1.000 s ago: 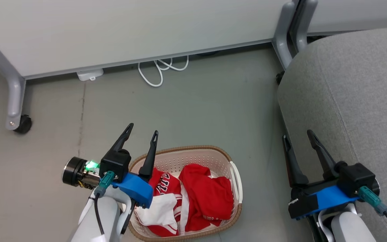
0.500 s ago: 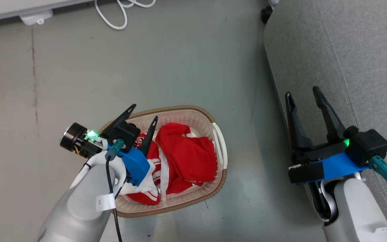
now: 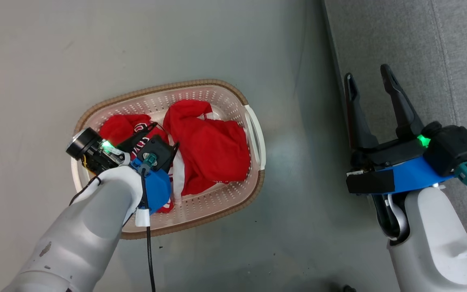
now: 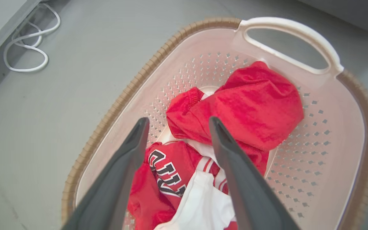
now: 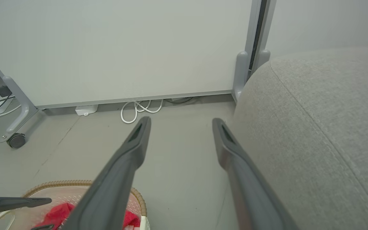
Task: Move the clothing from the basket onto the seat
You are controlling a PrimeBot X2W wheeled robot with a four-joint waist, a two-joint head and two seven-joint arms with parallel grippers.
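Two pale forearms reach out from the robot, and each ends in a hand with its fingers spread wide and gripping nothing. The left hand (image 3: 164, 134) tips down into the basket (image 3: 201, 82), an oval cream perforated tub with a brown woven-look rim that stands on the grey floor (image 3: 95, 48). All the clothing is inside it. The red-and-white garment (image 3: 126, 125) is bunched at the basket's left end under that hand, and the plain red garment (image 3: 209, 150) is heaped beside it toward the right. From the head the left hand's body hides much of the first garment. The left wrist view looks down between the fingers and brings out the garment's black-and-white lettering, striped trim and white panel. That view also shows the basket's white handle (image 4: 292, 35) beyond the plain red heap. Whether the fingertips touch the fabric cannot be told. The right hand (image 3: 367, 72) hangs well apart from the basket, over the near edge of the seat (image 3: 412, 48). The seat is a broad grey upholstered cushion with a seam running along it, standing to the basket's right with bare floor between them. The right wrist view looks along the floor and adds what lies farther off: a looped white cable (image 5: 139, 110) at the foot of a pale wall panel (image 5: 123, 48), and a grey panel leg on a black caster (image 5: 16, 140).
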